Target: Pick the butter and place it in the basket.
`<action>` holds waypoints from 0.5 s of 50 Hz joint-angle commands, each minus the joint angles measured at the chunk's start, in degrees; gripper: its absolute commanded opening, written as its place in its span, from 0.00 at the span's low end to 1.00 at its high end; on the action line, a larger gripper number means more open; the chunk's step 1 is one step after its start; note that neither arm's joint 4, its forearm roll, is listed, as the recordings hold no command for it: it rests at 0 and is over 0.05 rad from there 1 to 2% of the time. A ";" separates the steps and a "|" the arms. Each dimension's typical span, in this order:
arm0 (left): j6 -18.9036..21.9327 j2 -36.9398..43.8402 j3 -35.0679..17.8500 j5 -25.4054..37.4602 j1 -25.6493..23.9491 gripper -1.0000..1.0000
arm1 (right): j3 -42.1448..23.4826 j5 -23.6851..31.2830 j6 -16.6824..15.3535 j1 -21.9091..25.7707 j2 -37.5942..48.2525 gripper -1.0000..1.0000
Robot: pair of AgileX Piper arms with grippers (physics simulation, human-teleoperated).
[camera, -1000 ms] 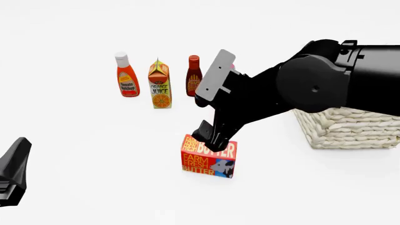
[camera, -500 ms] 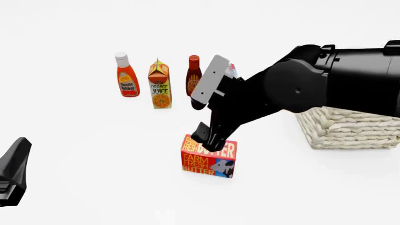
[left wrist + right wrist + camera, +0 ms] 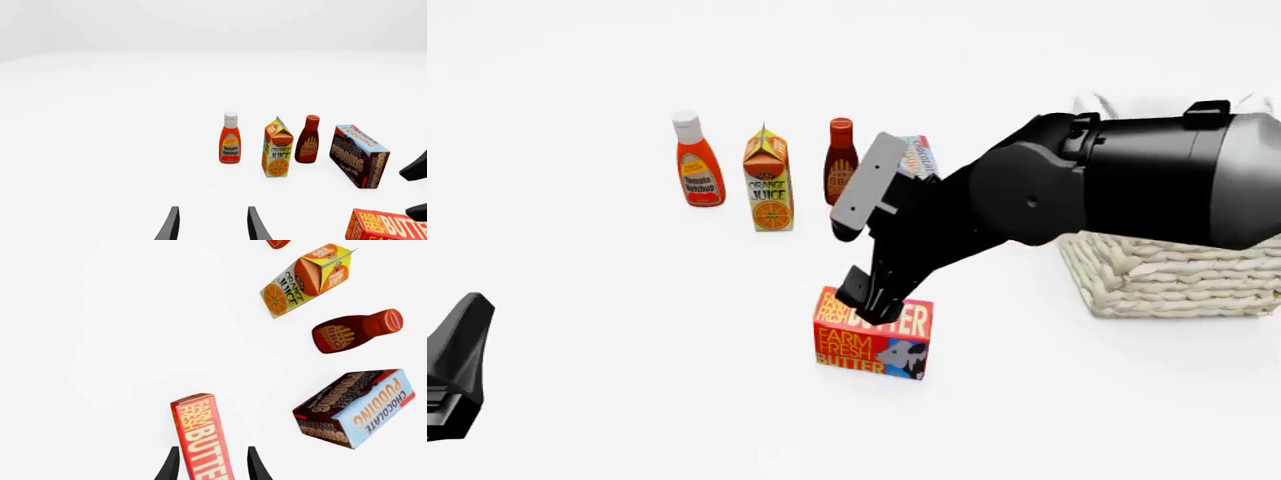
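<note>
The butter (image 3: 874, 345), a red-orange carton with yellow lettering, stands on the table in the middle of the front view. My right gripper (image 3: 874, 300) reaches down onto its top edge. In the right wrist view the carton (image 3: 200, 435) sits between the two fingers of the right gripper (image 3: 211, 465), which is open with one finger on each side. The cream woven basket (image 3: 1174, 275) stands at the right, partly behind the right arm. My left gripper (image 3: 457, 370) rests at the lower left, open and holding nothing (image 3: 211, 225). The butter's corner (image 3: 387, 227) shows in the left wrist view.
Behind the butter stand a ketchup bottle (image 3: 698, 165), an orange juice carton (image 3: 769, 185), a BBQ sauce bottle (image 3: 841, 160) and a chocolate pudding box (image 3: 353, 407), which the right arm mostly hides in the front view.
The right arm's upper body has sunk lower and swung left over the basket, while its fingers stay at the butter's top. The butter and left arm have not moved.
</note>
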 commanded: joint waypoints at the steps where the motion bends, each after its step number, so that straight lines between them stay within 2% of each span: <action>1: 0.00 0.00 0.00 0.00 0.00 1.00 | -0.33 -0.97 -0.37 -0.48 1.49 1.00; 25: 0.00 0.00 0.00 0.00 0.00 1.00 | 0.14 -1.78 -0.35 0.55 3.32 1.00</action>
